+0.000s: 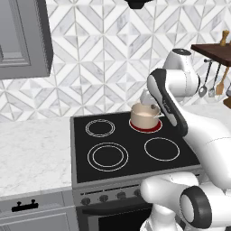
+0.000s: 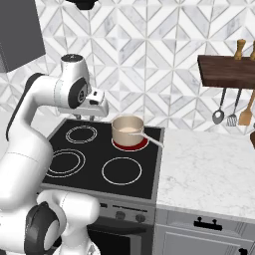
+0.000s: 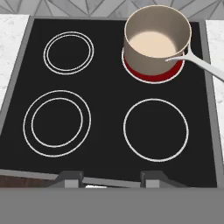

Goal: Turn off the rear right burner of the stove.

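Observation:
The stove (image 1: 135,155) is a black glass cooktop (image 3: 109,105) with four white-ringed zones. Its rear right burner (image 3: 151,77) glows red under a beige saucepan (image 3: 156,41); the red rim also shows in the base views (image 1: 145,128) (image 2: 130,145). A row of small dark knobs (image 1: 103,197) (image 2: 119,215) runs along the grey front panel. My gripper (image 3: 113,178) hangs high above the cooktop's front half, open, fingers wide apart with nothing between them. In the right base view the gripper (image 2: 84,117) sits above the stove's back left.
The saucepan's long handle (image 3: 205,68) points toward the right counter (image 2: 209,169). Marble counter (image 1: 31,153) lies left of the stove. A wooden shelf with hanging utensils (image 2: 231,107) is on the right wall. A grey cabinet (image 1: 22,38) hangs upper left.

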You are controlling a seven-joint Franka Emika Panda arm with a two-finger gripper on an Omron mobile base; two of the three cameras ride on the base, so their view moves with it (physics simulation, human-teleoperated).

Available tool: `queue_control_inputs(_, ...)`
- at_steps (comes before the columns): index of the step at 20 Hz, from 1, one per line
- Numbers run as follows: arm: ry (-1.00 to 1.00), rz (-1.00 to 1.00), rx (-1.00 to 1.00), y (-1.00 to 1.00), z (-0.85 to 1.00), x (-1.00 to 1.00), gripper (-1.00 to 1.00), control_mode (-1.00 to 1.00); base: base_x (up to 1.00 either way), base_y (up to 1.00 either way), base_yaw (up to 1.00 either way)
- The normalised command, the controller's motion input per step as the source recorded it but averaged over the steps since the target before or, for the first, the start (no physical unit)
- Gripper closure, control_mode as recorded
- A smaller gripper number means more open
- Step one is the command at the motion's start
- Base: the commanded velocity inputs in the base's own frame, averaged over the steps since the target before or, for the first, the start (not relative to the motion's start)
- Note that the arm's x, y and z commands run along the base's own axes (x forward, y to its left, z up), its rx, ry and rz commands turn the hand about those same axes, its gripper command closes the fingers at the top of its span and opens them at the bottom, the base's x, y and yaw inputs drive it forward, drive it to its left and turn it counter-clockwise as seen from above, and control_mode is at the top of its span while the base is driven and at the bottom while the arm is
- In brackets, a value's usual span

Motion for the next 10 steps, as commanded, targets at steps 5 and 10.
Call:
queue_control_inputs(5,0.0,0.0,0.0,0.02,0.0,-0.15,-1.0,-1.0,0.0,0.0,0.0)
queue_control_inputs(10,0.0,0.0,0.0,0.0,0.0,-0.05,-1.0,-1.0,0.0,0.0,0.0)
